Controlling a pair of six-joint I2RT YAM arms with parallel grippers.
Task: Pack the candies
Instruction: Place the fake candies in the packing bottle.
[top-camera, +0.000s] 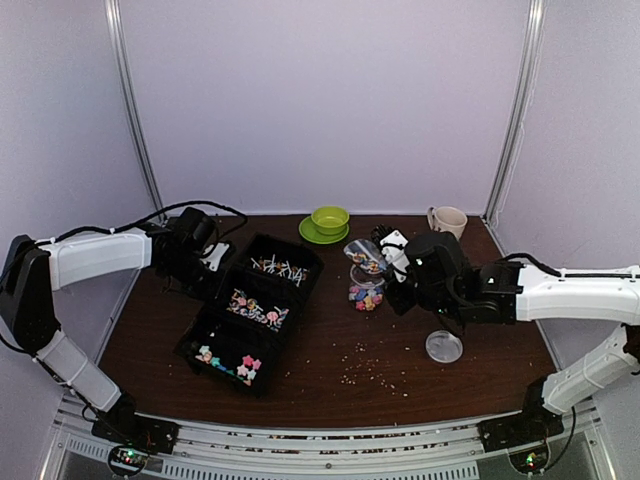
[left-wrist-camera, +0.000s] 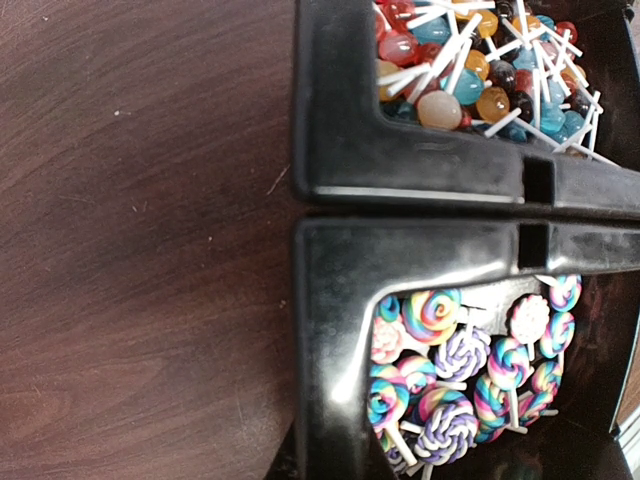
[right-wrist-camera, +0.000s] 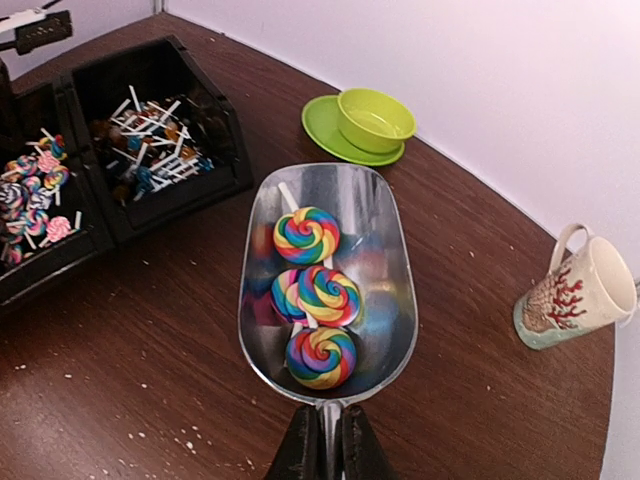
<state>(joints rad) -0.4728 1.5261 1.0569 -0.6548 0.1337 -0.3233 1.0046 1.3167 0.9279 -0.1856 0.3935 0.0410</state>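
Since any tilt would spill the load, the scoop (right-wrist-camera: 330, 200) is held level, its thin handle clamped in the right claw (right-wrist-camera: 325, 452). The swirl lollipops (right-wrist-camera: 318, 295) are cradled in its shiny, curved metal: glossy rainbow discs on white sticks. The pastel candies (top-camera: 367, 298) are heaped in the clear jar (top-camera: 366, 284) close by. The left claw (top-camera: 210, 258) is drawn together beside the hard black bins (left-wrist-camera: 400, 170), seemingly parked there; anything pinched cannot be made out.
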